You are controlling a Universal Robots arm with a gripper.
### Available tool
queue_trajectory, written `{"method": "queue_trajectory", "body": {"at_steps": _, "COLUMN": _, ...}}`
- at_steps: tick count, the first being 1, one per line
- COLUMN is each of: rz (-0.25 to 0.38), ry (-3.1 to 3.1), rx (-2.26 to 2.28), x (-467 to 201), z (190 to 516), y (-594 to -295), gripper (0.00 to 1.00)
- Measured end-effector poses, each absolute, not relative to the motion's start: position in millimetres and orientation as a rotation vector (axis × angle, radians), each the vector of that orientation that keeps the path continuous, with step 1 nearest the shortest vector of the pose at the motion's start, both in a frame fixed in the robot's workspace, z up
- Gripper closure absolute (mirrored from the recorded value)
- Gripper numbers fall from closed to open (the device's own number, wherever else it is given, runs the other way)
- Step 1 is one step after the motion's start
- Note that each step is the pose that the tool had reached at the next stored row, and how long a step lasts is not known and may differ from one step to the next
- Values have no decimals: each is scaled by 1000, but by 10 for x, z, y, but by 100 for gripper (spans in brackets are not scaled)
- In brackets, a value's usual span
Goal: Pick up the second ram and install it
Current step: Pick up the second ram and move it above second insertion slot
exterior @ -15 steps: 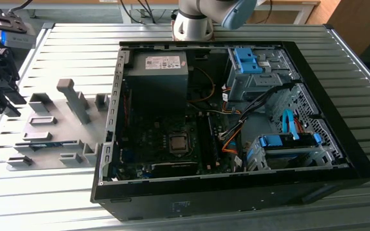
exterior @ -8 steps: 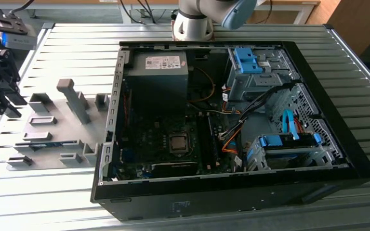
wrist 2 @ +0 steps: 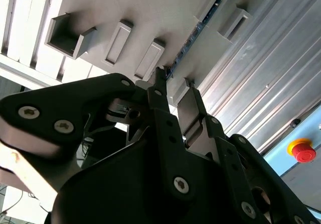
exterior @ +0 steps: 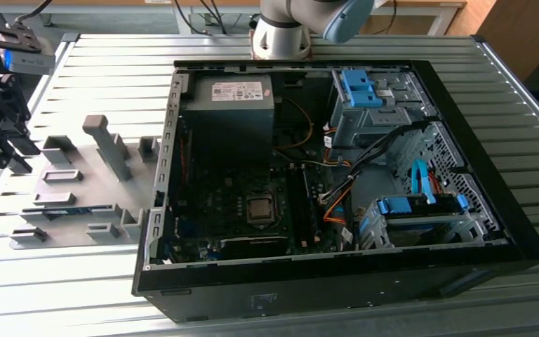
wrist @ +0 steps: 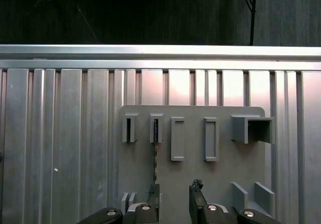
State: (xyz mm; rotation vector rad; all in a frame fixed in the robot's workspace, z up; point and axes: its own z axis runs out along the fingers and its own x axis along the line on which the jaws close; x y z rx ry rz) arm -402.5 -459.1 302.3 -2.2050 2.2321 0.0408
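Jaws of the gripper point(wrist: 174, 196) are seen parted in both wrist views, with nothing held between them. The ram point(wrist: 155, 151) is stood on its long edge on a grey fixture plate point(wrist: 193, 174), its far end slotted into a small grey block point(wrist: 156, 128). One of the fingers point(wrist: 153, 194) is lined up with the ram's near end, while the other is set off to the side over bare plate. Whether that finger touches the ram cannot be told.

In the second wrist view the ram point(wrist 2: 193, 33) is shown as a thin dark strip with a blue-green edge, running from a block down to the finger tips. A red button point(wrist 2: 303, 151) is seen well beyond the plate.

In the exterior view the plate is laid on a ribbed metal worktop point(exterior: 82, 281), at the exterior view's left of an open black case point(exterior: 344, 295). The ram point(exterior: 73, 209) is seen there as a thin bluish line among low blocks near the plate's front. The gripper is hung above the plate's outer edge, well apart from the case. The arm point(exterior: 288, 28) is based on the worktop behind the case. Inside the case, a board, a grey power supply point(exterior: 227, 105), blue drive brackets and loose cables are seen.
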Motion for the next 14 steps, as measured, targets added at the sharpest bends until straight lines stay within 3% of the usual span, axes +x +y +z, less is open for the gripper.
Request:
{"method": "queue_trajectory", "body": {"at_steps": 8, "rz": 40, "ry": 2232, "rx": -2205, "x": -4025, "z": 3021, "y": -4591, "gripper": 63}}
{"method": "queue_trajectory", "body": {"at_steps": 14, "rz": 5, "ry": 2230, "rx": -2200, "x": -4035, "z": 2972, "y": -4594, "gripper": 63}}
